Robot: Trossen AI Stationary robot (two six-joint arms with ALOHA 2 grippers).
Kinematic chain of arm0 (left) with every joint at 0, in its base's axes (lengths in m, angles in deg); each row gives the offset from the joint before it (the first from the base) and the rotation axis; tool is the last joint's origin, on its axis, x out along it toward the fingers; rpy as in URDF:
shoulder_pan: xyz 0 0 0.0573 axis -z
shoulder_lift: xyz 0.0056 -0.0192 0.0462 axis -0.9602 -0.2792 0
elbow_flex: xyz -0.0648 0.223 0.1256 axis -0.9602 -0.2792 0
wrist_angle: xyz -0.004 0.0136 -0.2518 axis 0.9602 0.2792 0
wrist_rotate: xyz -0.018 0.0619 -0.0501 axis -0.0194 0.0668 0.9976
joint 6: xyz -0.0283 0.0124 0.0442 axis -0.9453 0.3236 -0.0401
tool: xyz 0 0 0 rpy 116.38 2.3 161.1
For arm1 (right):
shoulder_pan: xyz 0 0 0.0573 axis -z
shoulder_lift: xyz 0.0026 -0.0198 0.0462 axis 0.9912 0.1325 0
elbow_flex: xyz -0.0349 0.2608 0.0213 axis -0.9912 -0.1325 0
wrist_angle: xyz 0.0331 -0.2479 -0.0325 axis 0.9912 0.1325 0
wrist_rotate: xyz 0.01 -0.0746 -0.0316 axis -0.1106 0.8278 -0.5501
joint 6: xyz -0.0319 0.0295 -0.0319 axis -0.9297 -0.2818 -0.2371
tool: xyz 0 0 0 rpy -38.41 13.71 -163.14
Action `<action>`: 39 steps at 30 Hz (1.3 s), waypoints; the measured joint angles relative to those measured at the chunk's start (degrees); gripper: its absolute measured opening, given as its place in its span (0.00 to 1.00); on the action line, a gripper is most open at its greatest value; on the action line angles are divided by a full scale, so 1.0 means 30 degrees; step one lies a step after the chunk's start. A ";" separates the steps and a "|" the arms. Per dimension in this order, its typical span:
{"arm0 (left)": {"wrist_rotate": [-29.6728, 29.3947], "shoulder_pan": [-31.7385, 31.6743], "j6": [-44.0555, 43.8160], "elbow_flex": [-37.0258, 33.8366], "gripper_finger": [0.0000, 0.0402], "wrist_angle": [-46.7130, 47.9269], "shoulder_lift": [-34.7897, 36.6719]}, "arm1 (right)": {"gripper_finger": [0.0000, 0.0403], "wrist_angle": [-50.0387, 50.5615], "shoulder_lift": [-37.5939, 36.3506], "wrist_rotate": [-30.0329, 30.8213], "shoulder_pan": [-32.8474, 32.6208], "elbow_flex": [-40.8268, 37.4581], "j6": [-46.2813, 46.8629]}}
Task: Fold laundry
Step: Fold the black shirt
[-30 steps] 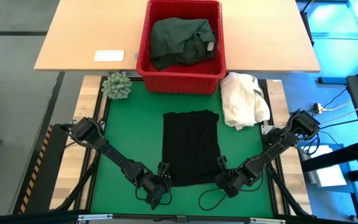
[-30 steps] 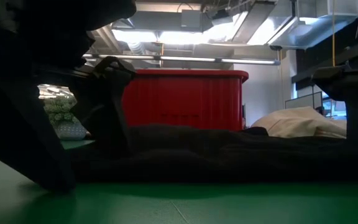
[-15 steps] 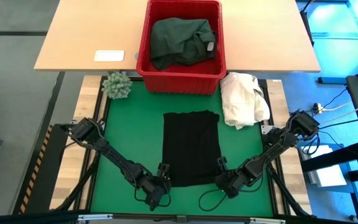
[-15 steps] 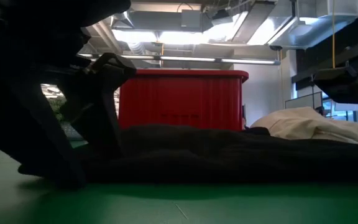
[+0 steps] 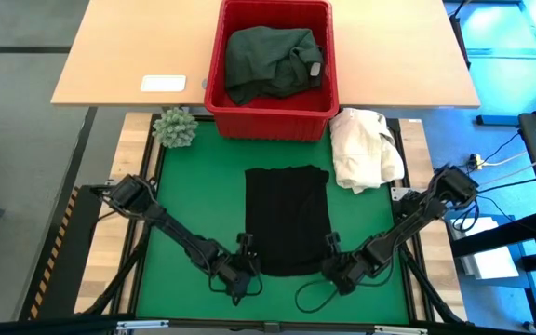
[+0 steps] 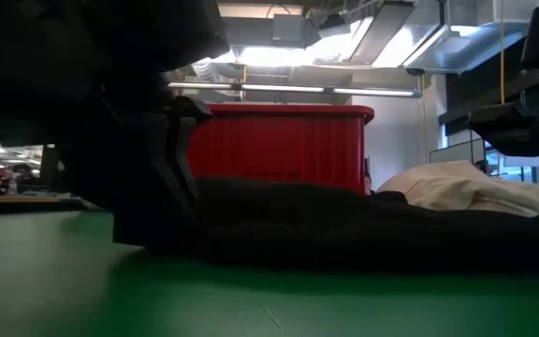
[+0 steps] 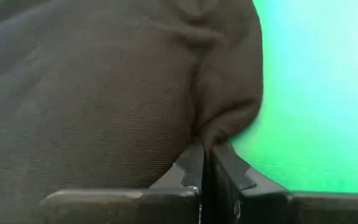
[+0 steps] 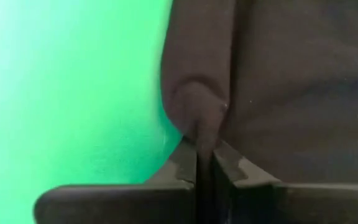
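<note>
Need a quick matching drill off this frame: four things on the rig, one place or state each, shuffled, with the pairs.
Things:
1. black garment
2. dark green garment
3. cream-white cloth heap
4. left gripper

Places or states:
A. inside the red basket
B. shut on a near corner of the black garment
C. spread flat on the green mat
D. bunched at the mat's far right corner

Pairs: 1-C, 2-A, 3-D, 4-B

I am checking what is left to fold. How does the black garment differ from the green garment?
The black garment lies spread flat on the green mat; the green garment sits crumpled in the red basket. The left end effector and right end effector each pinch a near corner of the black one; nothing touches the green one. Both are dark, soft cloth.
</note>
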 joint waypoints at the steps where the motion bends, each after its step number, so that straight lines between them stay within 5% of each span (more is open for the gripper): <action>1: 0.0493 0.0008 -0.0030 -0.0012 0.01 0.0004 0.0106 | 0.03 0.0058 -0.0190 -0.0249 0.0001 -0.0007 0.0199; 9: 0.4531 0.0864 -0.0553 0.2303 0.01 0.2769 0.0465 | 0.02 -0.0394 -0.1730 -0.0494 -0.0961 0.0028 0.1271; 18: 0.5281 0.1566 -0.0687 0.5724 0.00 0.5603 0.0526 | 0.01 -0.0222 -0.1875 -0.0757 -0.2310 0.1561 0.2051; 27: 0.6640 0.1304 0.0019 0.5829 0.00 0.4737 0.0526 | 0.01 -0.0425 -0.1888 -0.1085 -0.2389 0.2121 0.1444; 39: 0.7408 0.1242 -0.0138 0.3260 0.00 0.0231 0.1044 | 0.01 -0.7760 -0.1911 -0.1347 -0.2396 -0.1276 0.0906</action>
